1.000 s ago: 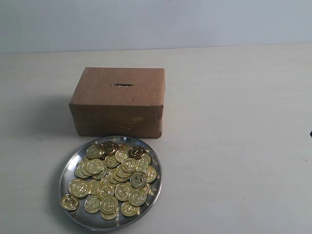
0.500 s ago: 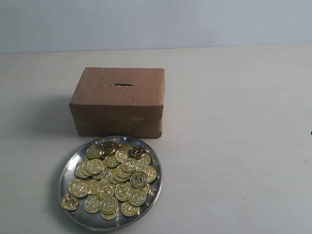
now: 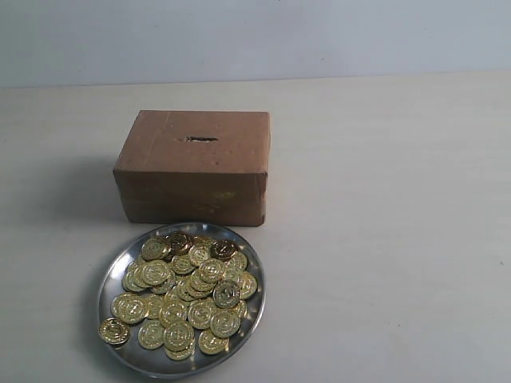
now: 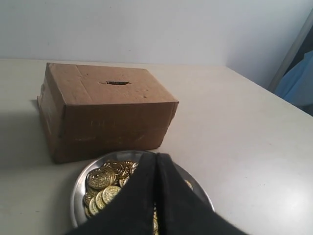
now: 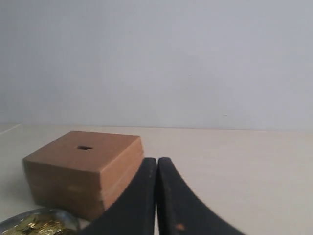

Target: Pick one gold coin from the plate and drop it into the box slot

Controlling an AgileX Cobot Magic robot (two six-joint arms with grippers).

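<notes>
Left gripper (image 4: 157, 155): shows only in its wrist view. The two dark fingers are pressed together with no gap and hold nothing. It faces the plate with the box behind, and is out of the exterior frame.
Plate (image 3: 103, 291): lower left of the exterior frame, just in front of the box, apparently touching it.
Gold coins (image 3: 185, 291): a loose overlapping heap that fills most of the plate. One coin (image 3: 113, 331) lies out on the lower-left rim.
Box (image 3: 192, 167): left of centre in the exterior frame, flat on the surface (image 3: 383, 239).
Slot (image 3: 201, 139): a short dark slit in the box top, near its middle.
Right gripper (image 5: 157, 159): fingers likewise closed on each other and empty. It is not in the exterior frame.
Stage: my reading is that no coin has been picked.
Risk, grasp: the coins overlap and look slick, so a pinch may lift two or none, or nudge the rim coin off the plate.
Risk, plate: a hard push down could tip or slide the shallow plate.
Risk, drop: the slit is narrow, so a tilted or off-line coin would land on the box top.
</notes>
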